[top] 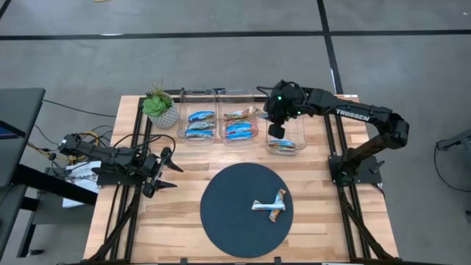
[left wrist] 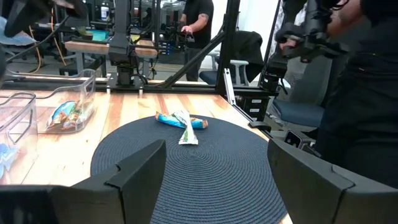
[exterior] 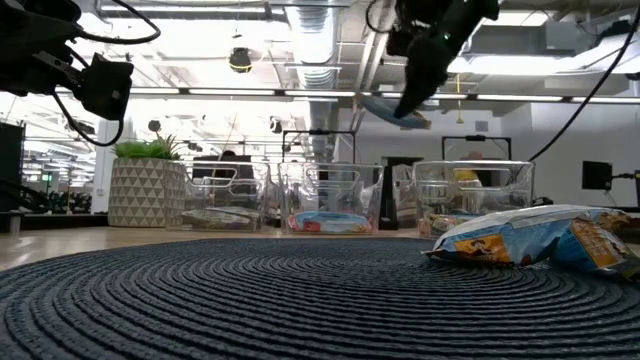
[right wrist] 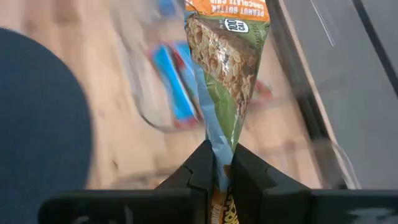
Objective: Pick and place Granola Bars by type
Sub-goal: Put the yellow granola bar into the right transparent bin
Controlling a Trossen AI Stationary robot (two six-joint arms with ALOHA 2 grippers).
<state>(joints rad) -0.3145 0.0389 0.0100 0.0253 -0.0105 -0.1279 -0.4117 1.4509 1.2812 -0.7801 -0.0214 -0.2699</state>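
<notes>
Two granola bars [top: 269, 205] lie crossed on dark round mat [top: 228, 221], near front edge of desk [top: 324, 235]. Three clear bins [top: 198, 125] in row along back edge, each w/ bars inside. Right pincer [right wrist: 222, 167] pressed together on end of one peanut-butter granola bar [right wrist: 227, 68], holding it in air over gap between middle and rightmost bins, near middle of back edge. Left pincer [top: 168, 171] spread, nothing in it, parked at left edge of desk, well apart from mat. Potted plant [top: 160, 106] at back-left.
</notes>
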